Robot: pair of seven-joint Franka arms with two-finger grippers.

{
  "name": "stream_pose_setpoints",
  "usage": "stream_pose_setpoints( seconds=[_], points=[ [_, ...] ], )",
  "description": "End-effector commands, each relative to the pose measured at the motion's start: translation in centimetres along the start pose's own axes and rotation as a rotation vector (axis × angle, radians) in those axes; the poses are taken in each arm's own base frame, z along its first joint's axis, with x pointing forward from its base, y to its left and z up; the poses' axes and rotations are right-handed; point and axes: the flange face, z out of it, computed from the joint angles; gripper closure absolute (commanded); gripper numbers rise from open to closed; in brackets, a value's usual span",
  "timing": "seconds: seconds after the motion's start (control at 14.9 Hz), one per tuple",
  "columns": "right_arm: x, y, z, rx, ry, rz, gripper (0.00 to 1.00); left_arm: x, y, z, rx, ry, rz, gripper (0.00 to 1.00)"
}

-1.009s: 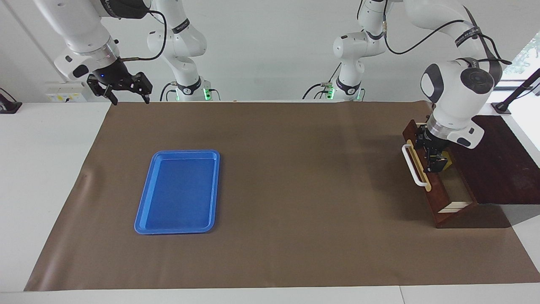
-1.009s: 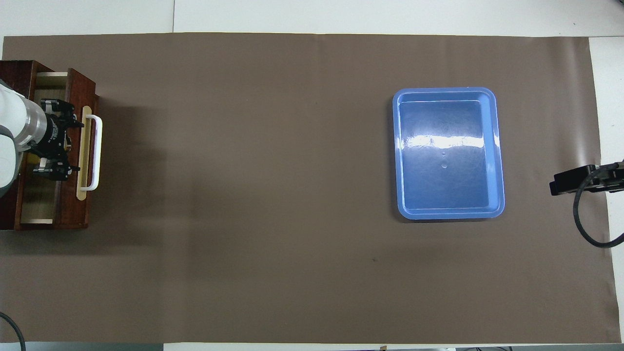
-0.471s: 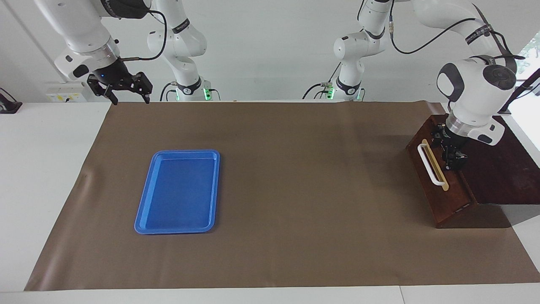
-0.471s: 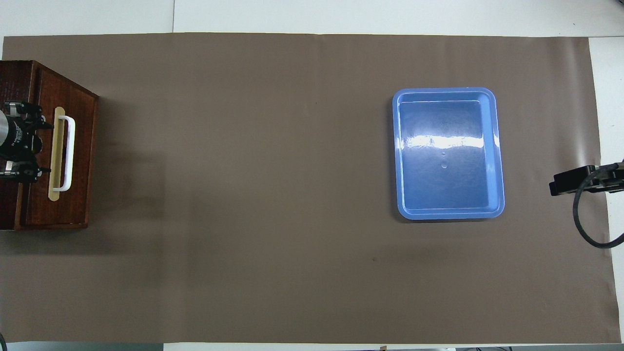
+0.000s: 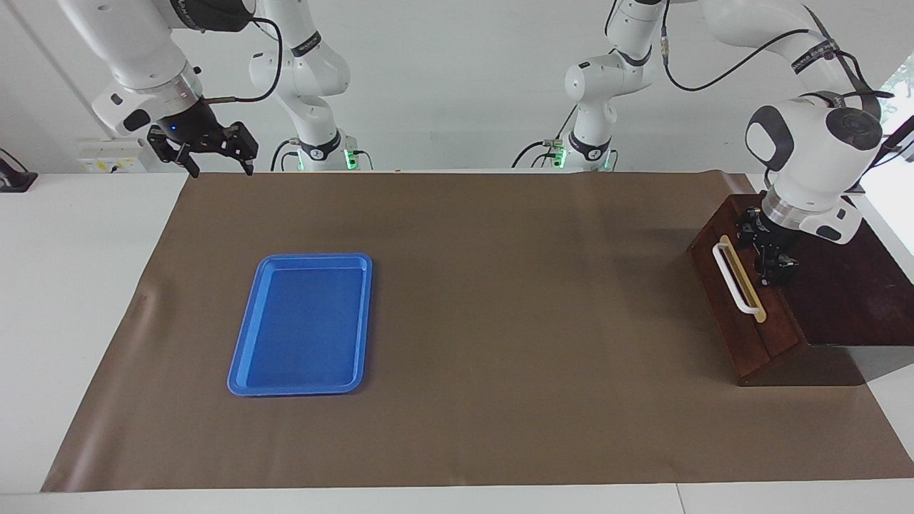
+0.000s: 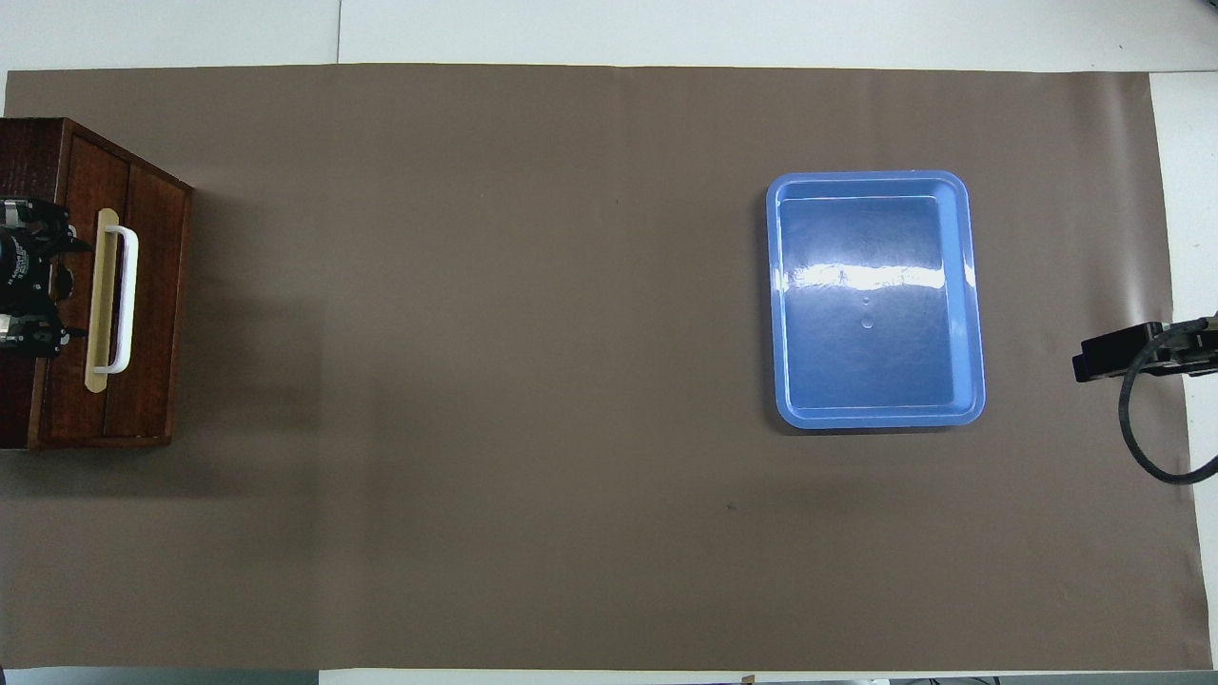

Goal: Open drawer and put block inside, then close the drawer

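Since the earlier frames the drawer [image 5: 742, 300] has gone from pulled out, with its light interior and the yellow block showing, to pushed in flush with its cabinet [image 5: 850, 285]; the block is no longer visible anywhere. Facing view, read across from its left edge: right pincer [image 5: 214, 155] hangs in the air over the corner of the brown mat [image 5: 500, 321] at the right arm's end, fingers spread apart, nothing between them; that arm waits. Blue tray [image 5: 246, 357] lies flat on the mat toward the same end of the table [image 5: 71, 285], well apart from the drawer. At the left arm's end the dark reddish-brown cabinet sits at the mat's edge, drawer front facing the tray, white bar handle [image 5: 735, 280] on its pale yellow strip. Left pincer [image 5: 771, 258] is over the top edge of the cabinet just beside the strip, fingers apart, holding nothing; whether it touches the wood cannot be told. Overhead view agrees: left pincer [image 6: 43, 276] alongside the handle [image 6: 122, 300].
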Motion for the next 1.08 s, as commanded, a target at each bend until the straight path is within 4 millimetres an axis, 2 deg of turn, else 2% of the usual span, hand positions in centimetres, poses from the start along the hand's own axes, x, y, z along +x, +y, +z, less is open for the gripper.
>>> stream_pose_setpoints(
  seconds=[0.0, 0.13, 0.34, 0.4, 0.47, 0.61, 0.74, 0.81, 0.87, 1.01],
  points=[
    [-0.4, 0.4, -0.2, -0.013, -0.009, -0.012, 0.0, -0.4, -0.5, -4.8, 0.034, 0.022, 0.083, 0.0],
    [-0.4, 0.3, -0.2, -0.013, -0.009, -0.014, 0.0, -2.1, -2.2, -8.3, 0.046, 0.012, 0.308, 0.0],
    [-0.4, 0.3, -0.2, -0.013, -0.009, -0.014, 0.0, -3.3, -3.9, -11.7, 0.063, -0.084, 0.684, 0.0],
    [-0.4, 0.4, -0.2, -0.013, -0.009, -0.012, 0.0, -4.4, -4.1, -12.6, 0.056, -0.137, 0.808, 0.0],
    [-0.4, 0.3, -0.2, -0.013, -0.009, -0.014, 0.0, -5.3, -4.4, -13.1, 0.067, -0.17, 0.905, 0.0],
    [-0.4, 0.4, -0.2, -0.013, -0.009, -0.012, 0.0, -9.0, -5.2, -14.4, 0.07, -0.189, 1.142, 0.0],
    [-0.4, 0.3, -0.2, -0.013, -0.009, -0.014, 0.0, -9.1, -5.1, -13.9, 0.066, -0.21, 1.274, 0.0],
    [-0.4, 0.3, -0.2, -0.013, -0.009, -0.014, 0.0, -9.8, -4.8, -13.5, 0.073, -0.222, 1.294, 0.0],
    [-0.4, 0.4, -0.2, -0.013, -0.009, -0.012, 0.0, -10.2, -4.1, -14.0, 0.062, -0.224, 1.331, 0.0],
    [-0.4, 0.3, -0.2, -0.013, -0.009, -0.014, 0.0, -10.4, -4.4, -15.1, 0.066, -0.245, 1.471, 0.0]
  ],
)
